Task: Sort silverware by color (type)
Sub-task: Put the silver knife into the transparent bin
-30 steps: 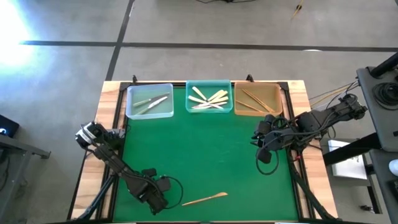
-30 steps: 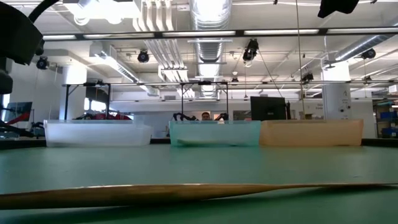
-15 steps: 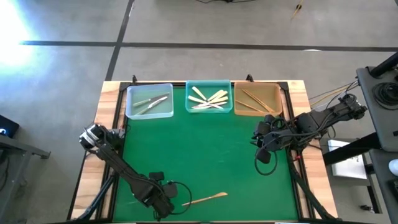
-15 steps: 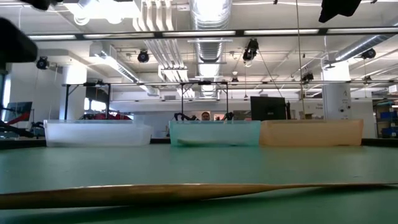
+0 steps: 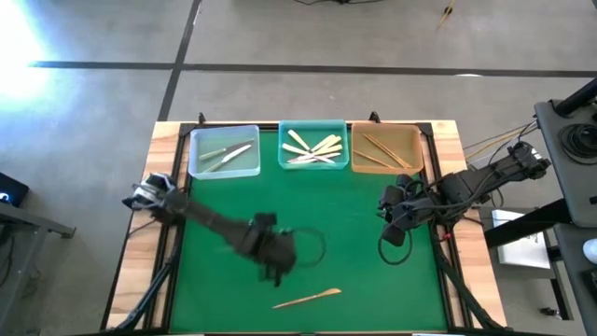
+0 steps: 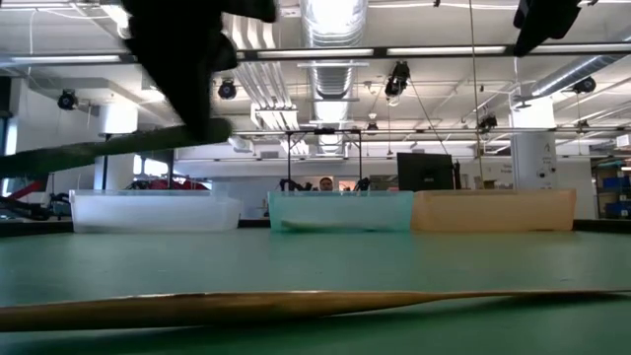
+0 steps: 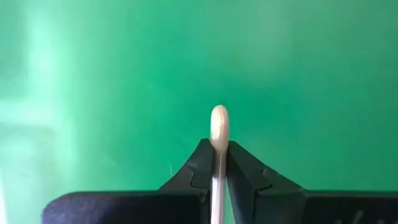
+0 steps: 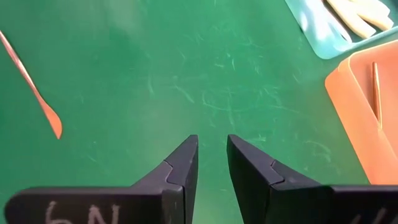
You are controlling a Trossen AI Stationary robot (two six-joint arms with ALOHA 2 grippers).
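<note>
My left gripper [image 7: 218, 149] hangs over the green mat's middle [image 5: 274, 266], shut on a pale cream utensil [image 7: 219, 121]. A tan wood-like utensil [image 5: 308, 299] lies flat on the mat near the front edge, also in the low view [image 6: 296, 304] and the right wrist view [image 8: 31, 81]. My right gripper [image 8: 212, 155] waits above the mat's right side [image 5: 395, 227], open with nothing between its fingers. At the far edge, silver pieces lie in a clear tray [image 5: 224, 166], cream ones in a teal tray [image 5: 314, 164] and wood-like ones in an orange tray [image 5: 385, 166]. My left gripper pinches the cream utensil between its two fingers [image 7: 200, 163], close to its rounded end [image 7: 219, 118], which pokes out just past the fingertips. The utensil lies nearly level across the fingers, which point steeply down. It is lifted clear of the mat; the rest reaches out to the left of the fingers in the low view.
The three trays stand side by side along the mat's far edge. A wooden rim [image 5: 149, 233] frames the mat. Bare mat lies between the trays and the tan utensil. A person shows far off in the room [image 6: 326, 183].
My left gripper has risen from the mat's near-left corner and swung toward the table's middle, away from the near edge; its arm now shows at the low view's upper left. The tan utensil has stayed where it was.
</note>
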